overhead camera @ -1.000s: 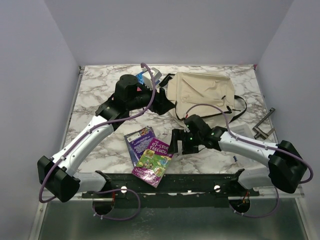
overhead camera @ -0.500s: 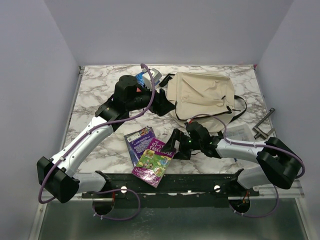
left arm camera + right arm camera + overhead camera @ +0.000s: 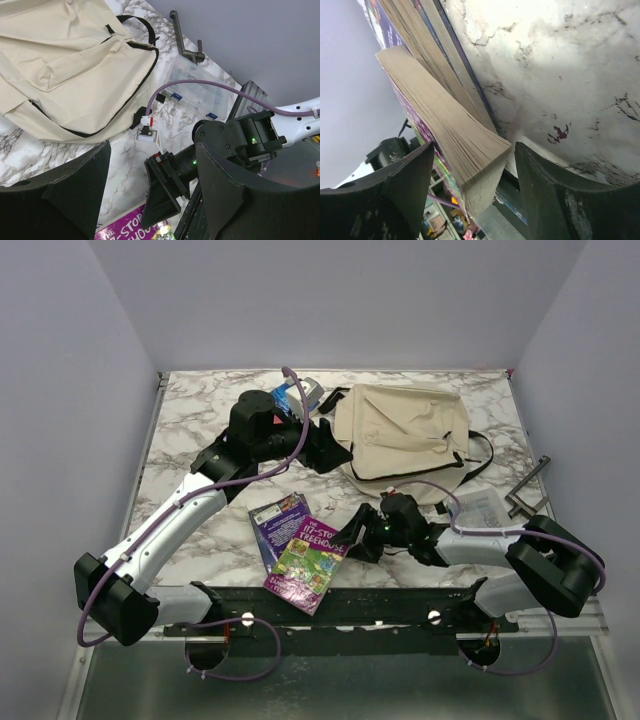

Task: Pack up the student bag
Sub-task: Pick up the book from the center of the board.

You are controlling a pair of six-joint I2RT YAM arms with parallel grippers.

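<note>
The cream student bag point(image 3: 400, 430) lies flat at the back centre, also seen in the left wrist view point(image 3: 65, 65), its black zipper trim toward me. My left gripper point(image 3: 335, 448) hovers at its left edge, open point(image 3: 152, 147), with nothing between the fingers. Three books lie at the front: a green-and-purple one point(image 3: 308, 565) on top of a purple one point(image 3: 272, 520), with another beneath. My right gripper point(image 3: 352, 535) is low at the top book's right corner. In the right wrist view it point(image 3: 474, 147) is open, straddling that book's page edge point(image 3: 445, 115) with narrow gaps.
A clear plastic compartment box point(image 3: 480, 508) sits right of the bag, with a grey metal clamp point(image 3: 528, 490) at the table's right edge. A blue-and-white item point(image 3: 295, 395) lies behind the left arm. The top book overhangs the near table edge.
My right arm dropped and slid left to the top book's corner, and its jaws narrowed around it. The left arm stayed at the bag.
</note>
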